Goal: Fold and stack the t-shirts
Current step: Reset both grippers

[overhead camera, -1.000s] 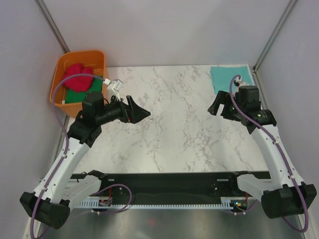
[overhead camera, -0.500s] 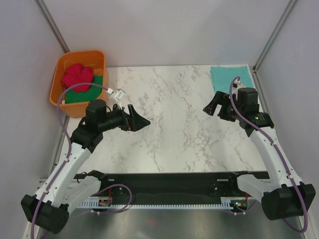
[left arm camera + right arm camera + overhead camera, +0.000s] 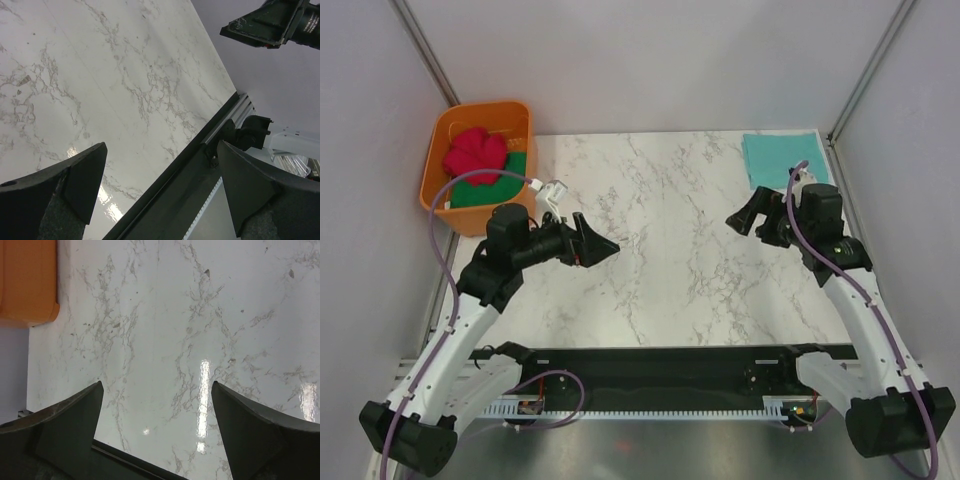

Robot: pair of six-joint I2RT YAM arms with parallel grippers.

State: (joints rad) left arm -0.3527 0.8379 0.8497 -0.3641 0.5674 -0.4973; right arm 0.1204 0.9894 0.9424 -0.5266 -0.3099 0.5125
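Left hand (image 3: 600, 240) and right hand (image 3: 745, 212) hover wide open above the surface (image 3: 670, 270). Teal t-shirt (image 3: 780, 158) lies folded at 1 o'clock; red t-shirt (image 3: 477, 153) and green t-shirt (image 3: 513, 166) sit in the tub (image 3: 490, 105) at 10 o'clock.

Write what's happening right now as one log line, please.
left gripper: open, empty | right gripper: open, empty | teal t-shirt: folded, far right corner | red t-shirt, green t-shirt: in orange tub
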